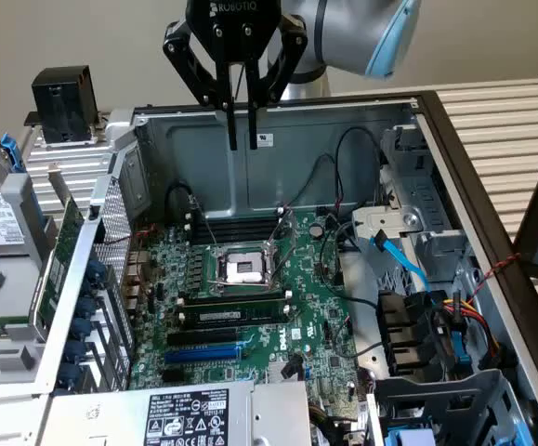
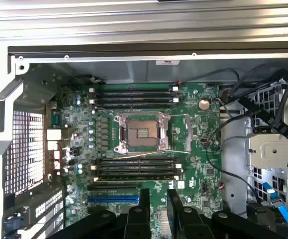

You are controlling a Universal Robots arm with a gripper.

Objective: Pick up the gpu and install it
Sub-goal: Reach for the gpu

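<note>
Your gripper (image 1: 242, 139) hangs above the open computer case (image 1: 278, 158), just over its far wall, with the fingers (image 1: 232, 130) pointing straight down. They are spread a little with a narrow gap between them, and nothing is in that gap. In the wrist view, bare motherboard (image 2: 198, 149) shows between the two fingers of the gripper (image 2: 158, 194), and the empty processor socket (image 2: 141, 132) lies ahead of the fingertips.

The graphics card (image 1: 57, 265) is well apart from the gripper. It sits lower down and off toward the exterior view's left, outside the case, just past the perforated wall (image 1: 111, 232). The gripper is not touching it, and the wall stands between the two.

The card stands on edge, leaning slightly, and you see it almost edge-on as a narrow green strip. Its long axis seems to run alongside the perforated wall, from the far side of the scene toward the near side. Its broad face is turned toward the case. You cannot tell from here which end carries the metal bracket.
</note>
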